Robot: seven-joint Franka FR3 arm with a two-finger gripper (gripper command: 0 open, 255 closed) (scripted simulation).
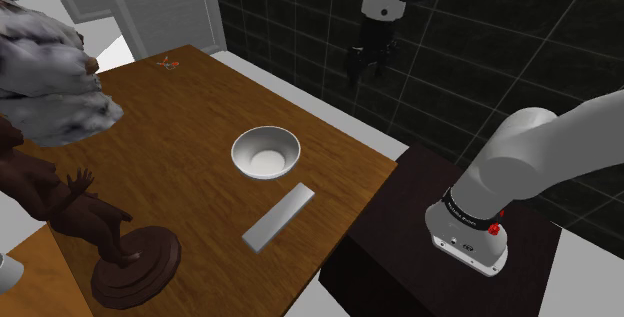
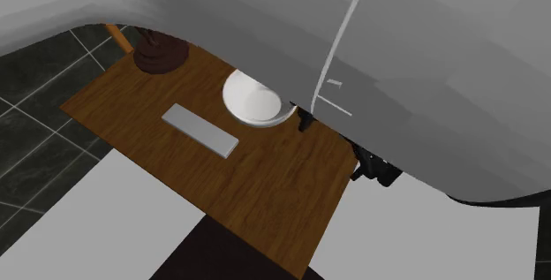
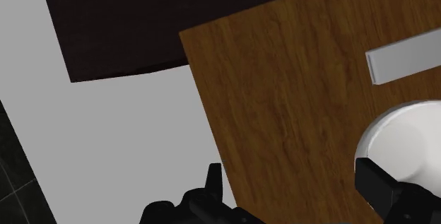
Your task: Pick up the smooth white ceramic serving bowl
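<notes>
On wooden table (image 1: 190,180), white bowl (image 1: 266,152) — tool (image 1: 368,71) aloft, fingers (image 3: 387,189) seemingly apart

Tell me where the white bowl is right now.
In the shoulder view the white bowl sits upright near the middle of the wooden table, just beyond the flat grey slab and to the right of the brown figurine.

The white arm (image 1: 530,155) arches high, its claw (image 1: 368,69) pointing down, spread wide.
</notes>
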